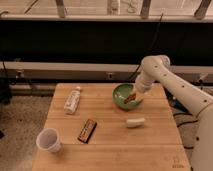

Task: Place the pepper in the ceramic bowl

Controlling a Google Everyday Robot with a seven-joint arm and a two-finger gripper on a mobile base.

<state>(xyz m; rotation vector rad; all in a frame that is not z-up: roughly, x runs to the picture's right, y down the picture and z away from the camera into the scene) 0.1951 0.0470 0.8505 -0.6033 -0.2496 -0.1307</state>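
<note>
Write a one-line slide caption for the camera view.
Gripper holds the pepper over the ceramic bowl on a wooden table.

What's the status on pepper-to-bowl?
Pincer over the ceramic bowl, right side. Pepper at the pincer, above the bowl's inside. Nothing in the way.

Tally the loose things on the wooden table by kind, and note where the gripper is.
Bowls: 1, the ceramic bowl
Cups: 1, white cup
Bottles: 1, lying bottle
Bars: 1, black-and-red bar
White oblong pieces: 1
Peppers: 1, the pepper, at the gripper over the bowl
Total: 6
</note>
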